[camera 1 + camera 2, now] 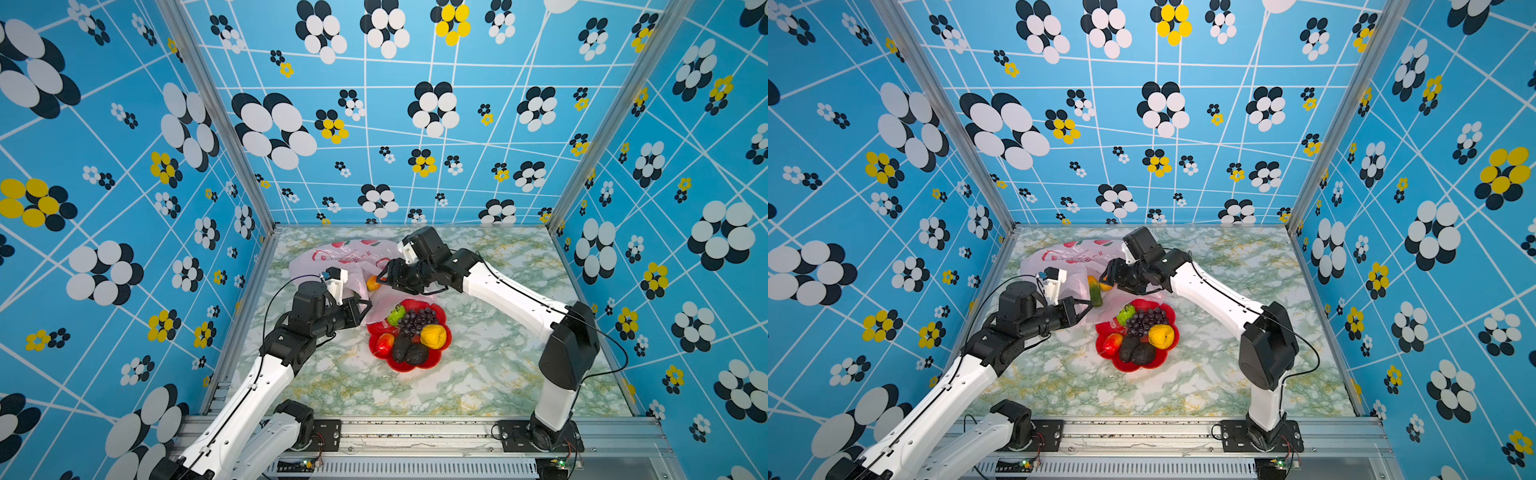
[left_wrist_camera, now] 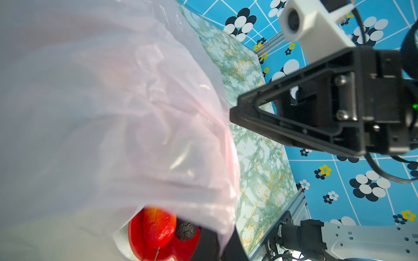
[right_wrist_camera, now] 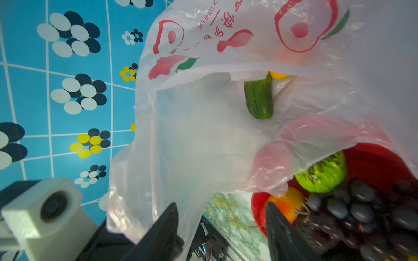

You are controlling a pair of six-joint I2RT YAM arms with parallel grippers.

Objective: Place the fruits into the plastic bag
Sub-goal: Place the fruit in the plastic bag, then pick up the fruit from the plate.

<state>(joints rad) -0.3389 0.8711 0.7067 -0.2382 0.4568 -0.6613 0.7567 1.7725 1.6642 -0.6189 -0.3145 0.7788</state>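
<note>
The pale-pink plastic bag (image 1: 340,255) lies at the back left of the table, its mouth toward the red plate (image 1: 441,352). My left gripper (image 1: 367,305) is shut on the bag's near edge (image 2: 217,226) and lifts it. My right gripper (image 1: 381,277) stands open at the bag mouth with nothing between its fingers (image 3: 282,232); bag film drapes over one of them. A long green fruit and a yellow-orange one lie inside the mouth (image 3: 259,99). On the plate sit a green kiwi (image 1: 396,314), grapes (image 1: 417,322), a yellow fruit (image 1: 433,336), two avocados (image 1: 409,352) and a red fruit (image 1: 385,344).
The bag's lower lip (image 1: 388,305) overlaps the plate's back rim. Patterned walls close in the marble table (image 1: 478,374) on three sides, with a metal rail (image 1: 415,432) along the front. Both arms reach in from that rail.
</note>
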